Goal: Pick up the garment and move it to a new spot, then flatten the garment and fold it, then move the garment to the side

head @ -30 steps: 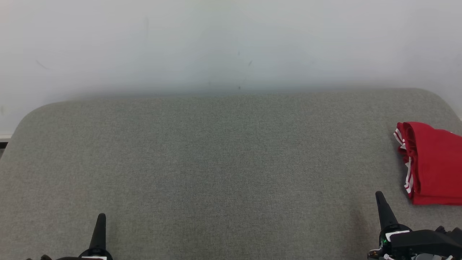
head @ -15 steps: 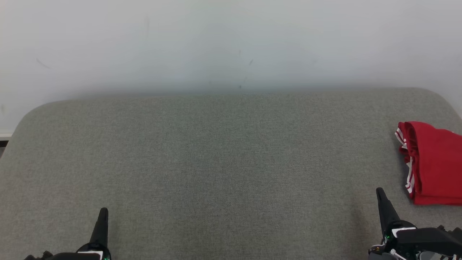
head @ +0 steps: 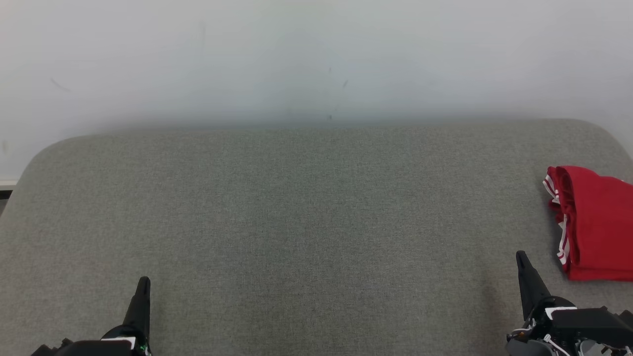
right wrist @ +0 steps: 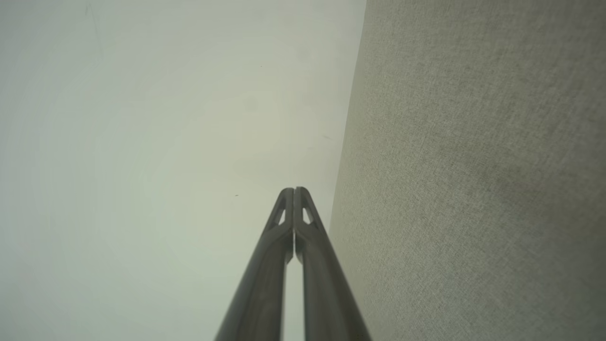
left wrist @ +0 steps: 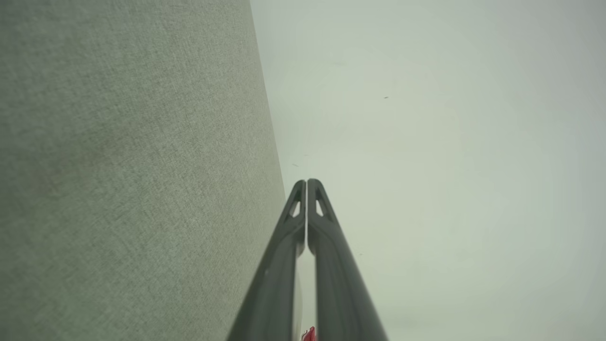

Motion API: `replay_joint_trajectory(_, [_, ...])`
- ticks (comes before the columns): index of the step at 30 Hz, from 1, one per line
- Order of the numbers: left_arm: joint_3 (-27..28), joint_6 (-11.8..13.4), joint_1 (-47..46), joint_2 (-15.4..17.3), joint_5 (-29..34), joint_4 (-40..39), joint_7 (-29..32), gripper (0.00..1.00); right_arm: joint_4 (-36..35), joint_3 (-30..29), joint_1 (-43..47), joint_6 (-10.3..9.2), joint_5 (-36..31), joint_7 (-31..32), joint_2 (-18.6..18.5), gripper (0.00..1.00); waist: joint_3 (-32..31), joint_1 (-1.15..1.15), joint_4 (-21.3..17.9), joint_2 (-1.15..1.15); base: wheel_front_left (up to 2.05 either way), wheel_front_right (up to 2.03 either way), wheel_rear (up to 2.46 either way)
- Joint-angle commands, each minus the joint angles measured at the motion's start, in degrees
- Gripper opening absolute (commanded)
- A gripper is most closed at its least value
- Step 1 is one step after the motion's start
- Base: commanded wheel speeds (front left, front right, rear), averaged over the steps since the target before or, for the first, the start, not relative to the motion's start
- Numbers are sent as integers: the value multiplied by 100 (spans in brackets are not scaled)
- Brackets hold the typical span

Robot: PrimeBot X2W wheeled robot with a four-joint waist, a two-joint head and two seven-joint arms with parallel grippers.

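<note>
While the left claw (head: 143, 282) and right claw (head: 519, 256) are pinched together, the red garment (head: 596, 222) lies at the table's (head: 296, 222) right edge.

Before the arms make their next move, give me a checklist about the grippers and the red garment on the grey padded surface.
1. Left gripper shut, holding nothing: ok.
2. Right gripper shut, holding nothing: ok.
3. Red garment folded and lying at the right side of the grey padded surface: ok.
4. Both grippers apart from the garment: ok.
5. Garment wholly on the surface: cannot tell, since its right part runs past the edge of the head view.
</note>
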Motion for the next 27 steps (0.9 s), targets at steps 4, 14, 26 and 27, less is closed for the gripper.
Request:
replay_joint_trajectory(4, [2, -53, -112, 28, -244, -23, 63, 0, -42, -30, -52, 4, 262, 60, 15, 0, 8, 0, 6, 0, 0, 0, 0])
replay_joint_trajectory(14, [0, -46, -142, 28, -424, -21, 112, 0, -53, -46, -64, 4, 459, 114, 19, 0, 18, 0, 13, 0, 0, 0, 0])
replay_joint_trajectory(26, [-1, -46, -140, 28, -424, -21, 112, 0, -52, -45, -63, 4, 458, 113, 18, 0, 18, 0, 13, 0, 0, 0, 0])
replay_joint_trajectory(27, [0, -46, -139, 27, -424, -21, 112, 0, -52, -45, -63, 4, 458, 113, 18, 0, 18, 0, 13, 0, 0, 0, 0])
